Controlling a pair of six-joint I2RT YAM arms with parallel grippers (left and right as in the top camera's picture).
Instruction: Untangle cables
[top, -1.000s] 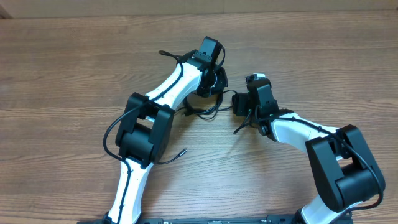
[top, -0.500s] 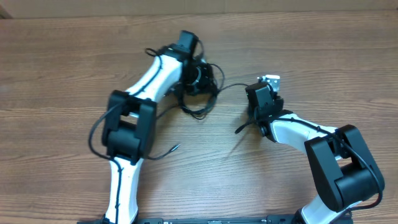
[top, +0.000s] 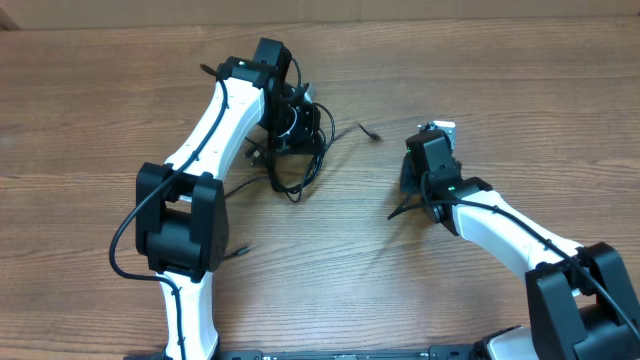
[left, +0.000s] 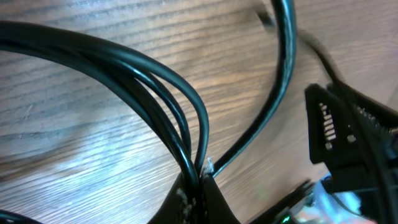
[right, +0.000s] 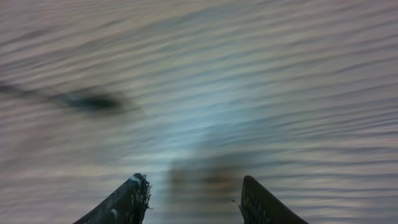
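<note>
The left tool (left: 200, 198) is clamped tight on the cables (left: 158, 84), with several black strands pinched together at its tips. From the pinch a bunch of strands arcs up and to the left over the table (left: 74, 143). One strand runs off up and to the right. Seen from overhead, the rest of the tangle lies in loops just beside that tool, on its side nearer the arm bases. A loose plug end (top: 368, 131) lies to the tool's right, between the two arms.

The right tool (right: 196, 202) has its fingers apart with nothing between them, only bare wood ahead. A dark blurred streak shows ahead and to its left; what it is cannot be told. This tool is well apart from the tangle.
</note>
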